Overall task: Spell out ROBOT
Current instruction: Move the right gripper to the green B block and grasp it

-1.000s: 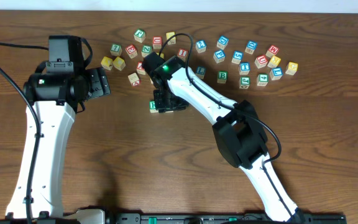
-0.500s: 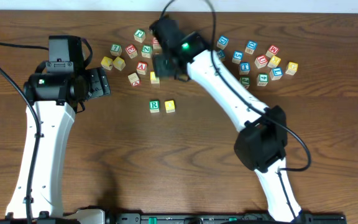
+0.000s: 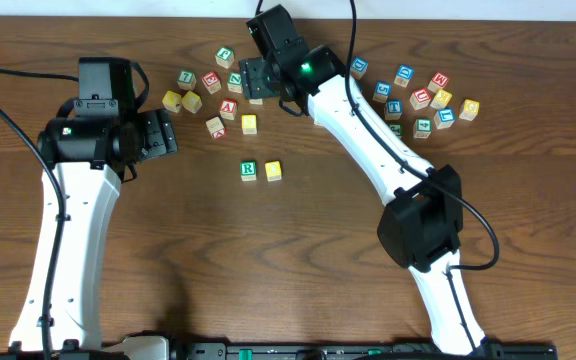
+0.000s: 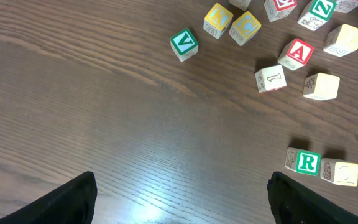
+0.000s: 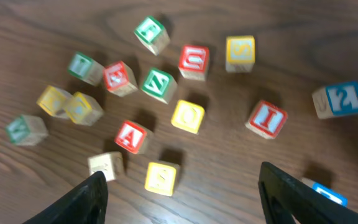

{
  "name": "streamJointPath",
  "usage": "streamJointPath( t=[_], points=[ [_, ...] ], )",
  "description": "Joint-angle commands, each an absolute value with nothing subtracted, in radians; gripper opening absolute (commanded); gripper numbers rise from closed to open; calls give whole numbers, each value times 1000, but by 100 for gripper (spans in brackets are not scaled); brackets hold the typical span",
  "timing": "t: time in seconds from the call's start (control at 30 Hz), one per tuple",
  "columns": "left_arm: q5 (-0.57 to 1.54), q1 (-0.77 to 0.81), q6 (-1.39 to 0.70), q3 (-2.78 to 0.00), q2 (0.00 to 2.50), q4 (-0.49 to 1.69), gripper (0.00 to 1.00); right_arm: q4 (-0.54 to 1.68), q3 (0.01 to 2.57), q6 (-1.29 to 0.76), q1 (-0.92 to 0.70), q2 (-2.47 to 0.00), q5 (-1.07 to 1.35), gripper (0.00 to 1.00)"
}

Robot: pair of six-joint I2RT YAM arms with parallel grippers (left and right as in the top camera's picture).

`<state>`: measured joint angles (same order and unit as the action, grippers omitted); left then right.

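Note:
The green-lettered R cube (image 3: pixel 248 170) stands on the table with a yellow-faced cube (image 3: pixel 273 170) a small gap away on its right. In the left wrist view the same R cube (image 4: pixel 307 163) and its yellow neighbour (image 4: pixel 340 173) show at lower right. My right gripper (image 3: pixel 254 82) hovers open and empty over the pile at the back. Below my right gripper (image 5: pixel 185 199) lie two yellow cubes, one close (image 5: pixel 162 177) and one farther (image 5: pixel 188 116). My left gripper (image 3: pixel 164 135) stays open to the left. Nothing sits between the jaws of my left gripper (image 4: pixel 182 205).
Loose cubes are scattered along the back of the table, among them the red A cube (image 4: pixel 298 53) and the green V cube (image 4: pixel 184 44). More blue-lettered cubes (image 3: pixel 395 105) lie behind my right arm. A lone yellow cube (image 3: pixel 249 124) sits above the R.
My right gripper let go of the yellow cube beside the R, rose away toward the back pile and opened wider. The left arm has not moved.

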<state>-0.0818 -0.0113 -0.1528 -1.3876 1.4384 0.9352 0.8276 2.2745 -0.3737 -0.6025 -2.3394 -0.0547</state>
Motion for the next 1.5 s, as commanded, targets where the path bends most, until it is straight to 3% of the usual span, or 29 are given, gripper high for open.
streamJointPath(
  t=[0.0,0.33,0.77,1.07,1.47],
  points=[
    [-87,-15,-144,-1404,1436,939,87,877,2292,-398,-561,-2357,-73,71],
    [-26,-15,-163,-1404,1460,926,87,1059,2292,-405,-447,-2354,11,80],
    [-8,-15,-185,-1404,1503,926,86,1195,2292,-415,-370,-2349,14,60],
    [-7,-15,-199,-1404,1503,926,86,1365,2287,-414,-314,-2349,-16,59],
    [16,-14,-201,-1404,1503,915,86,1149,2079,-430,-311,-2349,-53,58]
  ],
)
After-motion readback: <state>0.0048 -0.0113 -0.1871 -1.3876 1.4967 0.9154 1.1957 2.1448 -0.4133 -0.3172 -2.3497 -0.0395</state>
